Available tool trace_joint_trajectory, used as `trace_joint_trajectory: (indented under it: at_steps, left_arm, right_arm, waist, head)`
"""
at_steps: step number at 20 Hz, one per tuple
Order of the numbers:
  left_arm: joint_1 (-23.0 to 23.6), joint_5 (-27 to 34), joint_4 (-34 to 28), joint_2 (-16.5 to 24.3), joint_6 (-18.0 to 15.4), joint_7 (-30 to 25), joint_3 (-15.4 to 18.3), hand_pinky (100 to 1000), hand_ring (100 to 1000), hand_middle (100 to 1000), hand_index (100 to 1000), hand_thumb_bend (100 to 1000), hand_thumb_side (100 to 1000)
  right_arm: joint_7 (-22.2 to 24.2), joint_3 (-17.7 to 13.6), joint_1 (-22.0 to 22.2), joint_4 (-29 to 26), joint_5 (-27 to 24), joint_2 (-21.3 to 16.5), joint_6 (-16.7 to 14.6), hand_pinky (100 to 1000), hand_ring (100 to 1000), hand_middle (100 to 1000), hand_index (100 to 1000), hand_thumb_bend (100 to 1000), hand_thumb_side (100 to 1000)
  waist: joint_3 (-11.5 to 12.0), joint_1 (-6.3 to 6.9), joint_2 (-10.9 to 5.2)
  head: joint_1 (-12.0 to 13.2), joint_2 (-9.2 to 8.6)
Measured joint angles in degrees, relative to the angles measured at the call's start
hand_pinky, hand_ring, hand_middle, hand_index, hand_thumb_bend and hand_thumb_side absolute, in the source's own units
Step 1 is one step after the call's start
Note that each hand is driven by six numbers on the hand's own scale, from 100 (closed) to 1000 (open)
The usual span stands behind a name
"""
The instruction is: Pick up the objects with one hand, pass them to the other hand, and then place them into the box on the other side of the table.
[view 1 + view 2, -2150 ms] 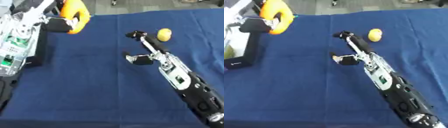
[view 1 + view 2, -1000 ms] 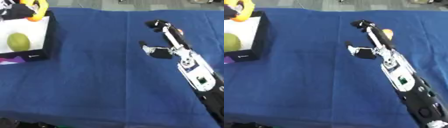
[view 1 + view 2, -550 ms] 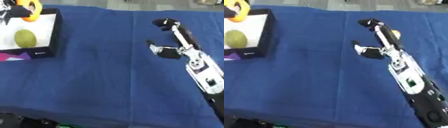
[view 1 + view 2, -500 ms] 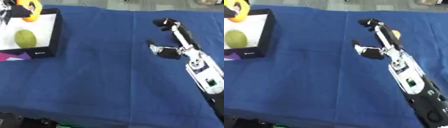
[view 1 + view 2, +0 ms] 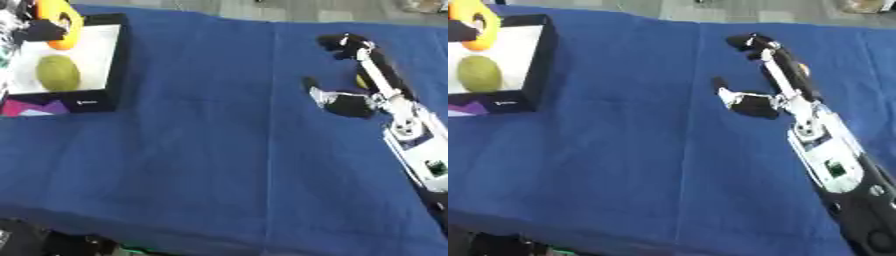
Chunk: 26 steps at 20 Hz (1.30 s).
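- At the far left, the robot's left hand point(image 5: 35, 31) is reaching in from the upper corner, dark fingers curled round an orange object point(image 5: 59, 22) and holding it over the far end of a box point(image 5: 112, 60).
- The box is sitting at the left edge of the table, with black walls, a white floor, and a purple and pink patch on its near outer face.
- Inside the box, a rounded yellow-green fruit point(image 5: 57, 72) is lying on the white floor, nearer than the orange object and apart from it.
- A deep blue cloth point(image 5: 201, 150) is covering the whole table, lying mostly flat, with a faint straight crease running from the far edge to the near edge around the middle.
- Beyond the far edge of the cloth, a strip of grey floor point(image 5: 710, 10) is showing; at the near left corner, under the cloth's edge, something dark is showing that I cannot make out.
- On the right, the robot's right arm point(image 5: 833, 165) is stretching from the lower right corner up across the cloth, silver and white near the wrist and black lower down.
- The right hand point(image 5: 767, 82) is spread open and holding nothing, fingers pointing away toward the far edge and the thumb sticking out to the left.
- Just right of the right hand's fingers, a small yellow object point(image 5: 360, 81) is peeking out, mostly hidden behind them; I cannot tell whether it is touching them.
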Motion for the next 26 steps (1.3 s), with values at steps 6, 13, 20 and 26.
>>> trace_joint_trajectory:
  at_steps: [6,13,20,26]
  left_arm:
    - [-0.2,0.3,3.9,-1.0,-0.3,4.7,0.9,660,682,597,525,425,357]
    - [-0.3,1.0,6.4,-1.3,0.3,9.6,1.1,738,797,765,733,702,503]
    - [-0.3,1.0,6.4,-1.4,0.6,11.5,1.1,739,800,773,739,677,535]
    - [0.1,4.2,1.6,-1.4,0.6,14.4,1.5,727,790,760,709,567,541]
  right_arm:
    - [0.1,0.0,0.0,-0.2,-0.1,0.0,0.1,782,824,772,843,299,216]
    - [0.1,0.0,0.0,-0.2,-0.1,0.0,0.1,783,823,773,843,301,213]
    - [0.1,0.0,-0.1,-0.2,-0.1,0.0,0.2,783,823,773,844,304,207]
    - [0.0,0.0,-0.2,-0.2,-0.1,0.0,0.2,783,824,773,843,306,199]
  waist:
    - [-0.4,-0.25,0.22]
    - [-0.6,-0.27,0.25]
    - [-0.6,-0.27,0.25]
    - [-0.5,-0.27,0.25]
  head:
    - [0.1,0.0]
    - [0.4,0.0]
    - [0.4,0.0]
    - [-1.0,0.0]
